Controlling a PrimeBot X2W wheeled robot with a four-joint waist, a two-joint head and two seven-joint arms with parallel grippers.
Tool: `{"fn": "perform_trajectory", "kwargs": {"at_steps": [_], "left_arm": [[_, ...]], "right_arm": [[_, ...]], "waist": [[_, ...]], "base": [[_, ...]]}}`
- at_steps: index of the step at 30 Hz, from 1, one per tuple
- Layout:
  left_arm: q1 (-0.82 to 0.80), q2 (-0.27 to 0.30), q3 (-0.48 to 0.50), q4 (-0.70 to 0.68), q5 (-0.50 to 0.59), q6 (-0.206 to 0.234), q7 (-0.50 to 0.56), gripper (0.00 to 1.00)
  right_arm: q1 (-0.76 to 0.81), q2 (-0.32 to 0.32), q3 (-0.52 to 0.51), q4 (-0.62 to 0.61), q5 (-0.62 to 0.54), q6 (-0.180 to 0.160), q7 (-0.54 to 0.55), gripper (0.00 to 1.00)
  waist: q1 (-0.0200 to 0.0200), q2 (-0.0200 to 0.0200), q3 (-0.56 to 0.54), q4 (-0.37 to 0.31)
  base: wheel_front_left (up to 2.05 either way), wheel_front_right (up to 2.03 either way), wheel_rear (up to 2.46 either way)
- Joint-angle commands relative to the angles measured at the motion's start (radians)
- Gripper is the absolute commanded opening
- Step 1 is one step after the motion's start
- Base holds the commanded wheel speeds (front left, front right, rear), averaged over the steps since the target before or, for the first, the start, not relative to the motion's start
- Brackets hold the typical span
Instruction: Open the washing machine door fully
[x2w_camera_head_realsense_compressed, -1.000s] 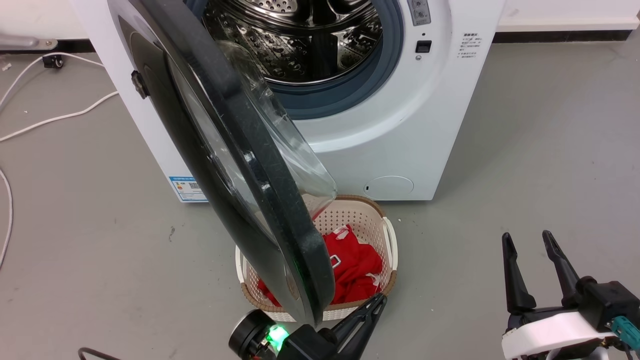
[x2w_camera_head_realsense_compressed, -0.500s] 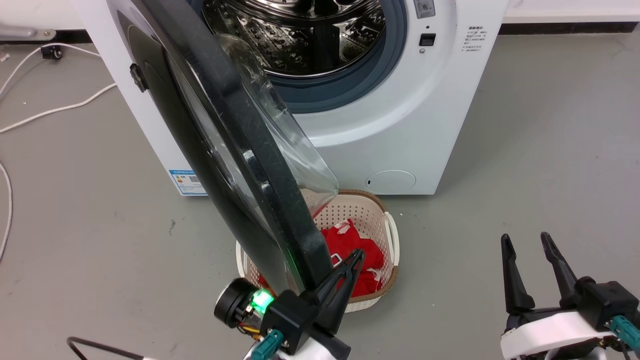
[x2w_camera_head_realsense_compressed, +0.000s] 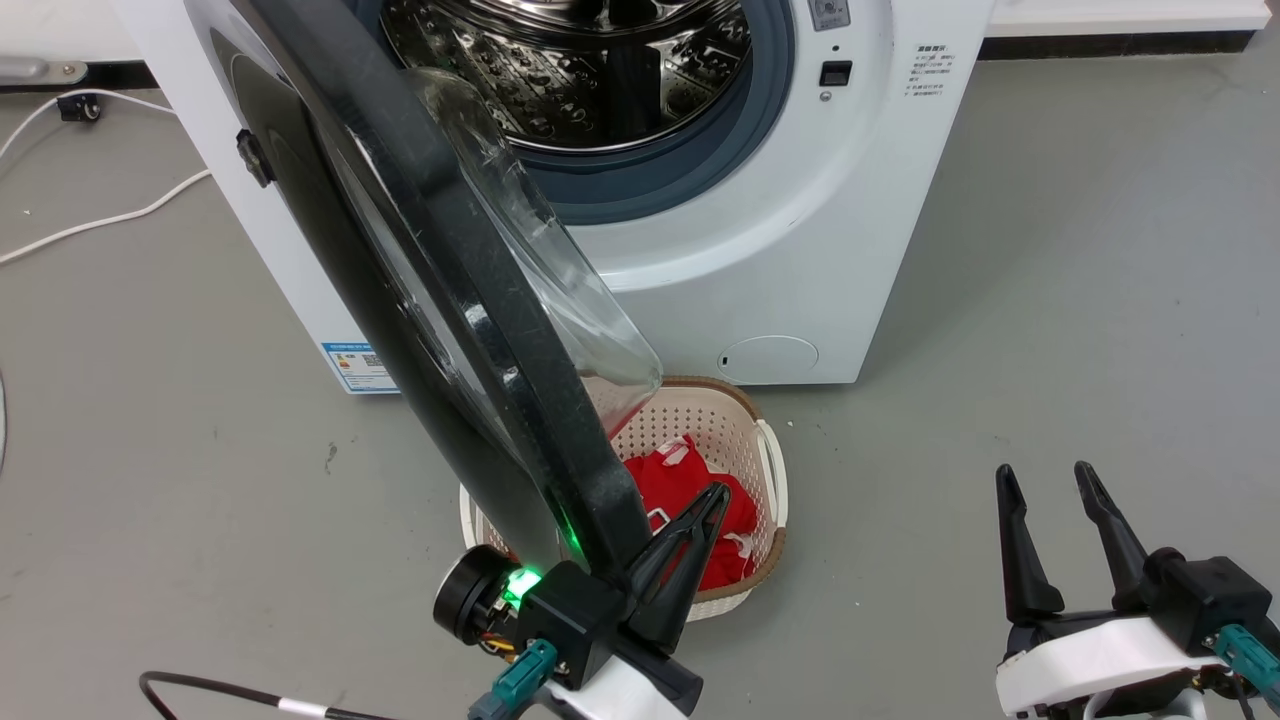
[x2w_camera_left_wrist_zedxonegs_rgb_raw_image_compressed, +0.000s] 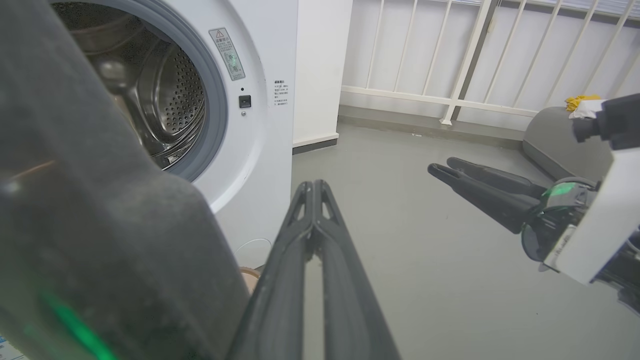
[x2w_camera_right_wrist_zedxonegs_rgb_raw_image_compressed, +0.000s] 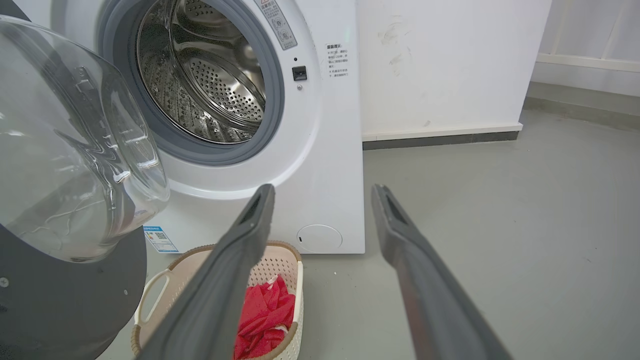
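Clearly the washing machine door (x2w_camera_head_realsense_compressed: 470, 300) is well off its latch. It stands swung out from the front of the washing machine (x2w_camera_head_realsense_compressed: 850, 250), hinged on the left, with its near edge pointing toward the robot and its glass bulge facing right. The steel drum (x2w_camera_head_realsense_compressed: 580, 80) is fully exposed behind it. The lower part of the door hangs over the left side of a basket (x2w_camera_head_realsense_compressed: 770, 470) of red clothes (x2w_camera_head_realsense_compressed: 680, 480) that sits on the floor (x2w_camera_head_realsense_compressed: 1050, 350) just in front of the machine.

The left gripper (x2w_camera_head_realsense_compressed: 712, 500) has its two fingers pressed together with nothing between them. It lies along the right, inner side of the door's near edge. In the left wrist view the dark door rim looms just left of the closed fingers (x2w_camera_left_wrist_zedxonegs_rgb_raw_image_compressed: 320, 235); whether they actually touch it cannot be told. The right gripper (x2w_camera_head_realsense_compressed: 1043, 475) hovers well above the floor, well apart to the right, with its fingers spread and empty.

As a judgement, the opening is about half done: the door looks roughly square to the machine front. What remains is to push it further left and back until it stops. The closed left fingers seem well placed for that push.
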Motion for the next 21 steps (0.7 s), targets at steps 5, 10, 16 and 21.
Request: {"fn": "perform_trajectory", "kwargs": {"at_steps": [5,10,16,21], "left_arm": [[0.024,0.043,0.057,0.004,0.000,0.048,-0.003,0.00],[0.052,0.056,0.065,-0.019,-0.002,0.067,0.003,0.00],[0.095,0.058,0.060,-0.070,-0.005,0.086,0.010,0.00],[0.132,0.052,0.036,-0.115,-0.008,0.094,0.015,0.00]], "right_arm": [[-0.005,0.002,0.002,0.006,0.010,-0.001,0.000,1.00],[0.001,0.002,-0.003,0.006,0.010,-0.001,0.002,1.00],[0.017,0.002,-0.014,-0.002,0.001,-0.001,0.012,1.00],[0.021,0.002,-0.011,-0.016,-0.010,-0.001,0.025,1.00]], "waist": [[0.0000,0.0000,-0.005,0.010],[0.0000,0.0000,-0.011,0.031],[0.0000,0.0000,-0.029,0.094],[0.0000,0.0000,-0.042,0.163]], "base": [[0.00,0.00,0.00],[0.00,0.00,0.00],[0.00,0.00,0.00],[0.00,0.00,0.00]]}}
